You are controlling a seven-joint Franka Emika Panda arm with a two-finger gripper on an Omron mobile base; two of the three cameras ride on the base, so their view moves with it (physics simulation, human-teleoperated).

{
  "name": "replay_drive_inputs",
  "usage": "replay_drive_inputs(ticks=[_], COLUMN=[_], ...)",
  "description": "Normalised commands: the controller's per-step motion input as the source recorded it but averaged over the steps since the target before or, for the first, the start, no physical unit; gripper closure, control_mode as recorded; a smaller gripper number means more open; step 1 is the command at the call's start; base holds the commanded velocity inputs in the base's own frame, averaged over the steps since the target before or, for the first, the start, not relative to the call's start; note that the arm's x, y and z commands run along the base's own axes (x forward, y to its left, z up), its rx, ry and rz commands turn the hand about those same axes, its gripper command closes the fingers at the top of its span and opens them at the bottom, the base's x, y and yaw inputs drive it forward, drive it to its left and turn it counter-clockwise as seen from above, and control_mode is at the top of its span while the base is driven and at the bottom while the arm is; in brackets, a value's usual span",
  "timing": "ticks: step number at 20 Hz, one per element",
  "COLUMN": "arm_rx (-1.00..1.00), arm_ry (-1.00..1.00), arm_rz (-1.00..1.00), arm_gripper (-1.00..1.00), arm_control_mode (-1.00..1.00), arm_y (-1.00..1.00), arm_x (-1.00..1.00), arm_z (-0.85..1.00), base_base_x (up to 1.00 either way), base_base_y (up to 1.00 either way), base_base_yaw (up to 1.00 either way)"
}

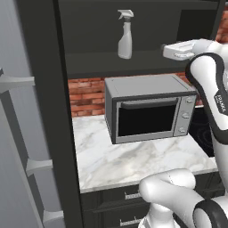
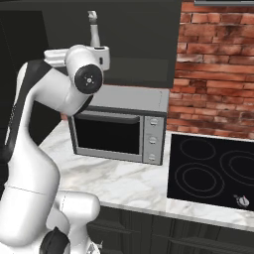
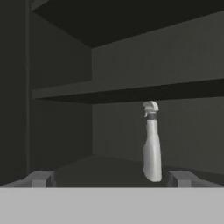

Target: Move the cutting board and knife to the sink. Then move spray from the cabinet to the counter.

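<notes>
Hand view shows the gripper wide open and empty before the upright spray, probably light, slick plastic, best pinched mid-body.

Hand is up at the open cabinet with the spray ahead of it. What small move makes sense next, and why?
Probably shift the gripper sideways toward the spray, then ease forward. In the hand view the bottle stands upright on the cabinet shelf, off-centre near one fingertip rather than between the two, and still deeper in. The fingers are spread wide with nothing between them, so centring first should let them close round its body.
</notes>
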Motion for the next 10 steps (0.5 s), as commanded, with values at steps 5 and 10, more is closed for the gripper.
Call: replay_drive_inputs(ticks=[5,10], arm_rx=[0.0,0.0], arm_ry=[0.0,0.0], arm_rz=[0.0,0.0], arm_gripper=[-1.0,-1.0], arm_control_mode=[-1.0,-1.0], arm_y=[0.0,0.03], arm_x=[0.36,0.54], arm_z=[-0.01,0.0], base_base_x=[0.0,0.0], base_base_y=[0.0,0.0], base_base_yaw=[0.0,0.0])
